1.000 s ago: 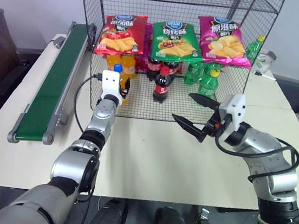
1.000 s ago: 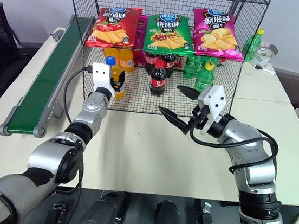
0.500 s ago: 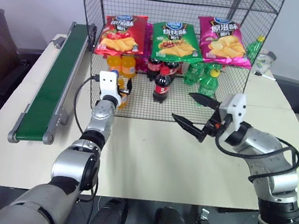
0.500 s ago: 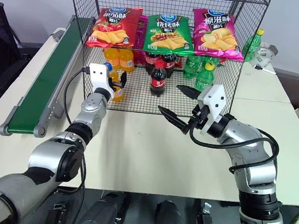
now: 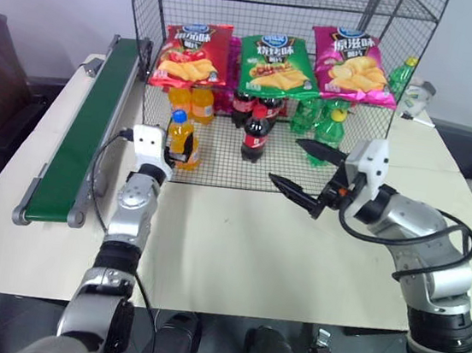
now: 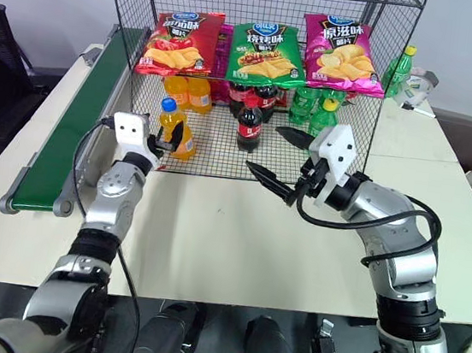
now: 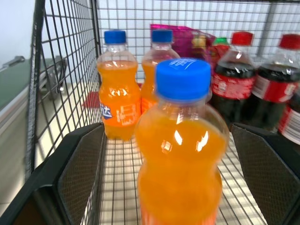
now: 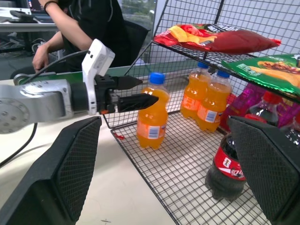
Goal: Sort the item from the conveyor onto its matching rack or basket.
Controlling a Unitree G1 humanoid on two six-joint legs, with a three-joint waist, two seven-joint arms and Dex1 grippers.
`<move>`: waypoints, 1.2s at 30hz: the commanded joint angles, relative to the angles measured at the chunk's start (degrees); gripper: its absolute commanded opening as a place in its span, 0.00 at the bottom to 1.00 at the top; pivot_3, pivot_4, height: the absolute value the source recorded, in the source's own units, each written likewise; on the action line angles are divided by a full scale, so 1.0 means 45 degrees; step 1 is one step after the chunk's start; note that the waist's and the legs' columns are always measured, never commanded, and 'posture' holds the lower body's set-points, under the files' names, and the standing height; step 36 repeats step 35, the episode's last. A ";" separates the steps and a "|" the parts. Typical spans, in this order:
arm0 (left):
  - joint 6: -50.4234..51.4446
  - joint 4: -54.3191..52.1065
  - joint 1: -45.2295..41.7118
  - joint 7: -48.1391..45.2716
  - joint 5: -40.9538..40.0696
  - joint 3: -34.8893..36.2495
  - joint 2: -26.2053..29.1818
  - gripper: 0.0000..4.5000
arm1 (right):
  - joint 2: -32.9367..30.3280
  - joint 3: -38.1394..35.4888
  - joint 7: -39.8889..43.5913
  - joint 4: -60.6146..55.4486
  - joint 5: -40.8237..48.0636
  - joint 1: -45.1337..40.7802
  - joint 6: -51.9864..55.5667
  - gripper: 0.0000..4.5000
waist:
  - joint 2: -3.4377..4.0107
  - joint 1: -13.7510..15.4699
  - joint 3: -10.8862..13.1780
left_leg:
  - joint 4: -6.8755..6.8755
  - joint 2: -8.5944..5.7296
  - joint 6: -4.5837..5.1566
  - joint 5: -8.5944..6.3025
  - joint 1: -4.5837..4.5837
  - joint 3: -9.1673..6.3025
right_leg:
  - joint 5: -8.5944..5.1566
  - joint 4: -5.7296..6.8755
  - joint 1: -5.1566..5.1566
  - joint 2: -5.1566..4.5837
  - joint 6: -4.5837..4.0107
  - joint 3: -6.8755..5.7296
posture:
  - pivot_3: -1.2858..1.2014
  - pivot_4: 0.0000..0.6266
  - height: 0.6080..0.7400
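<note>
Two fingers of my left gripper (image 6: 169, 136) stand spread wide on each side of the orange bottle (image 6: 171, 127), not pinching it. It stands upright on the rack (image 6: 222, 153) bottom shelf, near the front edge. If I bump it pulling away, it may tip. My right gripper (image 6: 279, 159) hangs open over the bench (image 6: 237, 237).
</note>
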 commanded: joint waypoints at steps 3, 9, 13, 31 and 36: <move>0.3156 -0.4581 0.1393 -0.2097 -0.1785 -0.0083 0.1376 0.99 | -0.0407 -0.0436 0.0279 -0.0141 0.0233 -0.0245 0.0036 1.00 | 0.0006 -0.0003 -0.0003 | -0.0003 0.0006 0.0000 0.0000 0.0000 -0.0001 | -0.0001 0.0000 -0.0002 -0.0003 -0.0003 0.0002 | 0.52 0.24 1.00; 0.5887 -0.7485 0.3106 -0.3599 -0.3813 0.1228 0.3582 0.99 | -0.1215 -0.1126 0.0655 0.0158 0.0196 0.0170 0.0018 1.00 | 0.0010 0.0010 -0.0004 | -0.0006 0.0010 -0.0001 -0.0002 0.0002 -0.0002 | -0.0003 -0.0004 -0.0001 -0.0018 -0.0007 0.0003 | 0.52 0.24 1.00; 0.6996 -0.8222 0.3647 -0.3910 -0.4625 0.1969 0.4598 0.99 | -0.1573 -0.1435 0.0858 0.0367 0.0195 0.0412 -0.0047 1.00 | 0.0016 0.0055 -0.0006 | -0.0010 0.0012 0.0001 -0.0003 0.0007 -0.0001 | -0.0004 -0.0004 0.0001 -0.0020 -0.0009 0.0006 | 0.52 0.24 1.00; 0.8070 -0.9052 0.4432 -0.4646 -0.5752 0.3016 0.5756 0.99 | -0.2539 -0.2630 0.1415 0.1591 0.0043 0.1575 -0.0435 1.00 | 0.0018 0.0084 -0.0005 | -0.0013 0.0014 0.0001 -0.0006 0.0006 0.0003 | -0.0026 -0.0021 0.0006 -0.0030 -0.0049 0.0025 | 0.52 0.24 1.00; 0.7837 -0.8900 0.4478 -0.4602 -0.5526 0.2950 0.5737 0.99 | -0.2548 -0.2683 0.1505 0.1898 -0.0009 0.1850 -0.0648 1.00 | 0.0017 0.0078 -0.0005 | -0.0021 0.0021 0.0001 -0.0006 0.0006 0.0003 | -0.0026 -0.0022 0.0003 -0.0027 -0.0049 0.0026 | 0.52 0.24 1.00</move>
